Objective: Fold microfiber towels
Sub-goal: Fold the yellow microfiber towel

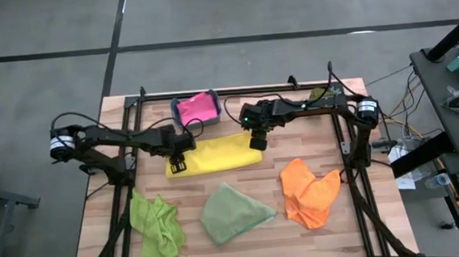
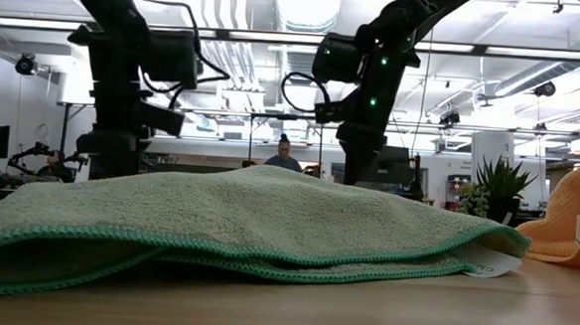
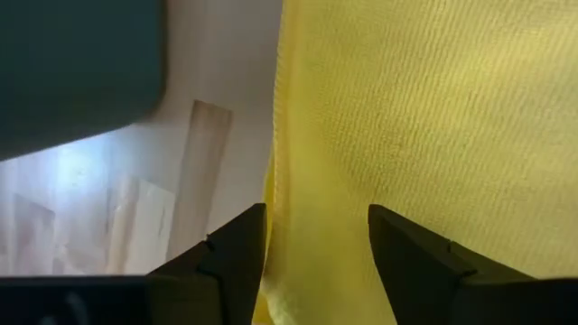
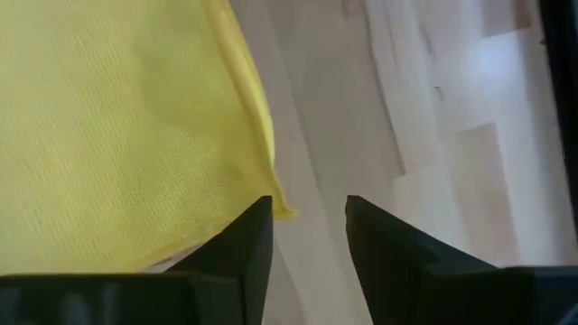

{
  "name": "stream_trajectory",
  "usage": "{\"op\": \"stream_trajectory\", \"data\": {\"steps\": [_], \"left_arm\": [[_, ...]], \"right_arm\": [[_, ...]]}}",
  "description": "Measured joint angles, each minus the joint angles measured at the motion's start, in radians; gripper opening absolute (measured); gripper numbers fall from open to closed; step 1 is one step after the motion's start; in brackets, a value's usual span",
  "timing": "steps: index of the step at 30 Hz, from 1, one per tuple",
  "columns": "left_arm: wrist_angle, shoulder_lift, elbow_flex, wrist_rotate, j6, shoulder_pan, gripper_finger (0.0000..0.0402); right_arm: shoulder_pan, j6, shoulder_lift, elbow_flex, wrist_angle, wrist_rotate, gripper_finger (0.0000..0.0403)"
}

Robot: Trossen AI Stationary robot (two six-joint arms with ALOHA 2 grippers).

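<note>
My left gripper (image 1: 177,164) sits at one end of the yellow towel (image 1: 215,154) and my right gripper (image 1: 257,139) at the other end, so that I work both ends of the cloth at once. The yellow towel lies flat on the bench (image 1: 245,239) as a long folded strip, toward the far side, just in front of the teal bin (image 1: 182,124) that holds the pink towel (image 1: 196,109). Through my left wrist camera I see my fingers (image 3: 237,262) parted with the cloth's edge lying between them, not pinched; my right fingers (image 4: 246,248) are also apart, framing the yellow corner (image 4: 280,209) with bare wood showing in the gap. Neither gripper has hold of anything, which I judge means this fold has been laid down. Nearer the front edge wait the lime green towel (image 1: 157,223), the sage green towel (image 1: 234,213) and the orange towel (image 1: 308,192), all crumpled and well apart, presumably kept clear so each can be taken singly.
</note>
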Motion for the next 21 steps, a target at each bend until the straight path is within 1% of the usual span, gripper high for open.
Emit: {"op": "stream_trajectory", "data": {"steps": [4, 6, 10, 14, 16, 21], "left_arm": [[-0.017, -0.044, 0.007, -0.028, 0.010, 0.000, 0.0181], [-0.015, -0.073, 0.007, -0.022, 0.027, 0.000, 0.0181], [0.086, -0.109, -0.010, 0.060, 0.026, -0.001, 0.0180], [0.217, -0.104, -0.061, 0.120, 0.026, -0.002, 0.0180], [0.247, -0.090, -0.088, 0.134, 0.026, -0.003, 0.0180], [0.269, -0.051, -0.123, 0.139, -0.002, -0.003, 0.0180]], "right_arm": [[0.002, -0.001, -0.013, 0.000, 0.002, -0.004, 0.0118], [0.001, 0.000, -0.013, -0.002, 0.016, -0.011, 0.0104], [0.001, -0.011, -0.013, -0.026, 0.097, -0.011, 0.0068], [-0.002, -0.029, -0.011, -0.060, 0.163, -0.011, 0.0031], [-0.007, -0.034, -0.011, -0.082, 0.195, -0.012, 0.0016], [-0.018, -0.034, -0.011, -0.154, 0.297, -0.010, 0.0009]]}}
